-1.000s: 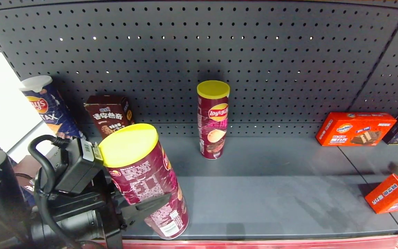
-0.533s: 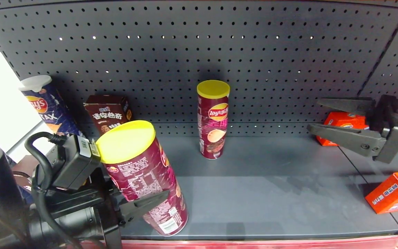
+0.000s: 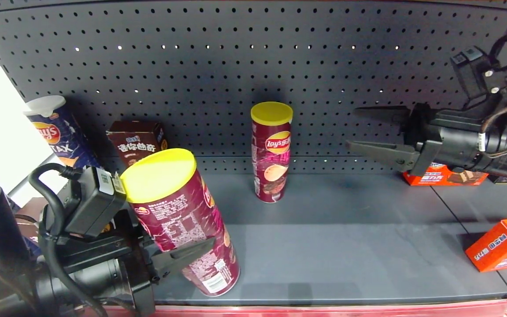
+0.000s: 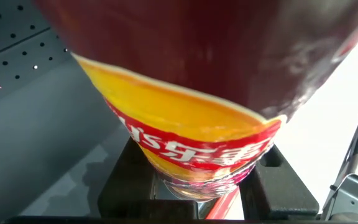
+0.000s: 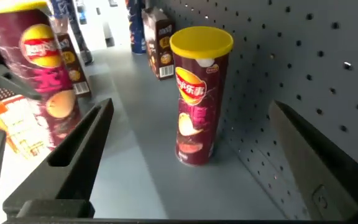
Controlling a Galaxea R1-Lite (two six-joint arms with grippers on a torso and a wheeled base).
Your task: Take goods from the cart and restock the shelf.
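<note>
Grey shelf (image 3: 346,246), pegboard back (image 3: 192,66); left hand (image 3: 192,248) clamps a tilted chip can (image 3: 176,207) at the front edge, right hand (image 3: 352,127) gapes empty

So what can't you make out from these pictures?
- Head view: orange box at the back, mostly hidden by the right gripper.
- Head view: brown box, lower part hidden by the lid of the held can.
- Left wrist view: held can's print, blurred; its top cut off by the edge.

near can (image 3: 183,220): maroon, yellow lid, tilted, shelf (image 3: 346,246) front | twin can (image 3: 271,152): upright, rear
</note>
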